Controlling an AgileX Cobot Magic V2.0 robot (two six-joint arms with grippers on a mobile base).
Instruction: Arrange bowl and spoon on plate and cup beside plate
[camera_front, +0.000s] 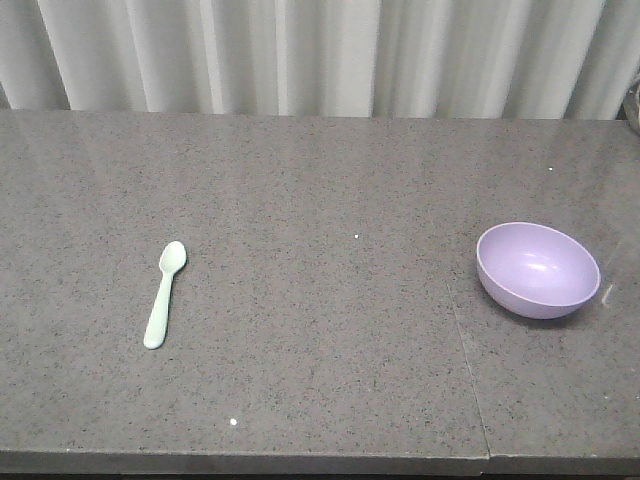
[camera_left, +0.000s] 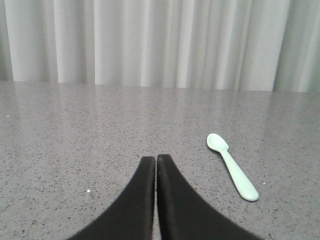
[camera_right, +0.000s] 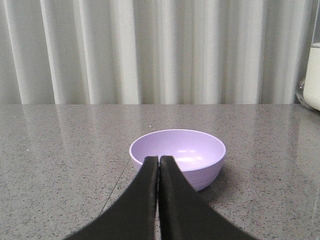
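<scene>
Left gripper (camera_left: 156, 160): my jaws are pressed together with nothing between them; tips sit low centre in the left wrist view, over bare counter.
Right gripper (camera_right: 159, 160): my jaws are likewise pressed together and empty; tips sit low centre in the right wrist view, lined up on the bowl's near wall. I cannot tell whether they touch it.
Spoon (camera_left: 232, 172): lies flat on the counter at lower right of the left wrist view, near my left tips, head pointing away towards the curtain.
Bowl (camera_right: 177, 155): upright and empty; centre right in the front view, well apart from the spoon at centre left.
Plate: not in any view.
Cup: not in any view.
Counter (camera_front: 330, 330): grey speckled stone, with a seam running just left of the bowl.
Done: nothing, by my judgement. Bowl and spoon both rest on bare counter, ungripped.
Left: all of it. Bowl and spoon go onto the plate, cup beside it.
</scene>
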